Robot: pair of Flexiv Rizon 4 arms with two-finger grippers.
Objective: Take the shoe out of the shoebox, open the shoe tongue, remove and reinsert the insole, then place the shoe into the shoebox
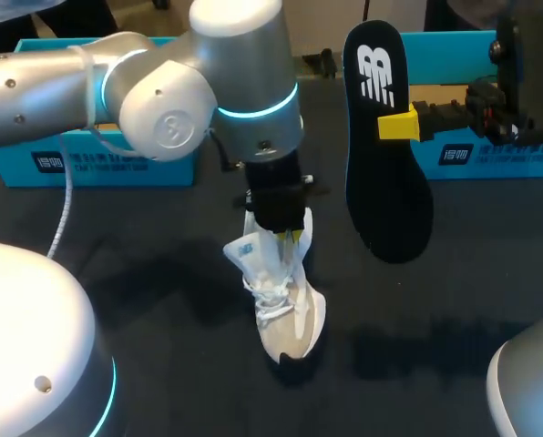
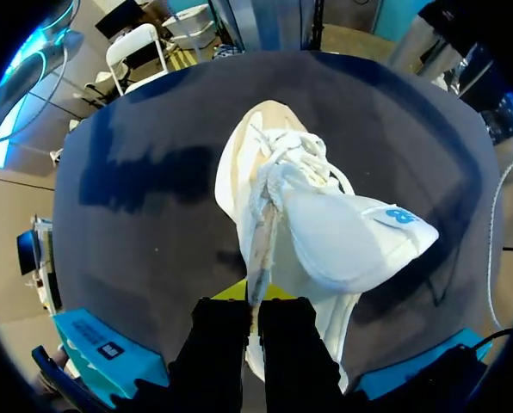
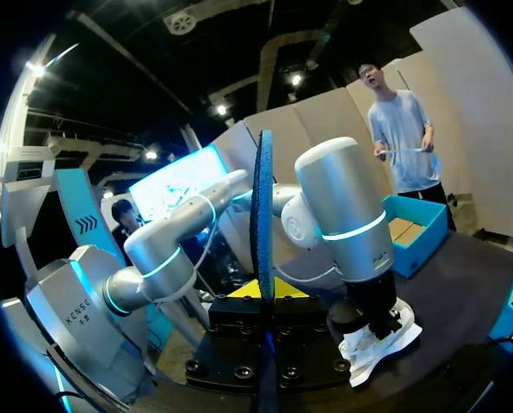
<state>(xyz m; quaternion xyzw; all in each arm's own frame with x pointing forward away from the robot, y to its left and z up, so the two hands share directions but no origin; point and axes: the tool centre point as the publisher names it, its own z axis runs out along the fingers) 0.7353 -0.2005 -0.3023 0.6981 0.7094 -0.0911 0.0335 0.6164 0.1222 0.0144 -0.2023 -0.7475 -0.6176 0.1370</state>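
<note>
Head view looks down on a dark tabletop (image 1: 162,273) with a white shoe (image 1: 285,309) standing near its middle, outside both boxes, toe toward the near edge. The left arm (image 1: 162,100) comes across from the left and drops its left end effector (image 1: 290,238) onto the shoe's heel end. The tongue (image 1: 244,248) is folded out to one side, a small blue label showing on it. An open blue shoebox (image 1: 89,164) sits at the far left of the tabletop and a second blue shoebox (image 1: 490,155) at the far right. Off to the right of the shoe, the right end effector (image 1: 397,123) holds a dark insole (image 1: 385,146) up in the air in front of the second shoebox, standing on end, with a white mark near its upper end. From the left wrist view the left end effector (image 2: 252,297) is drawn narrow, its two fingers pinching the edge of the shoe's (image 2: 265,172) opening, while the tongue (image 2: 343,237) flops wide to the side beside the laces. From the right wrist view the insole (image 3: 262,224) is seen edge-on, a thin upright blade clamped in the right end effector (image 3: 265,297), and beyond it the left arm (image 3: 343,224) stands over the shoe (image 3: 381,340) on the tabletop.
</note>
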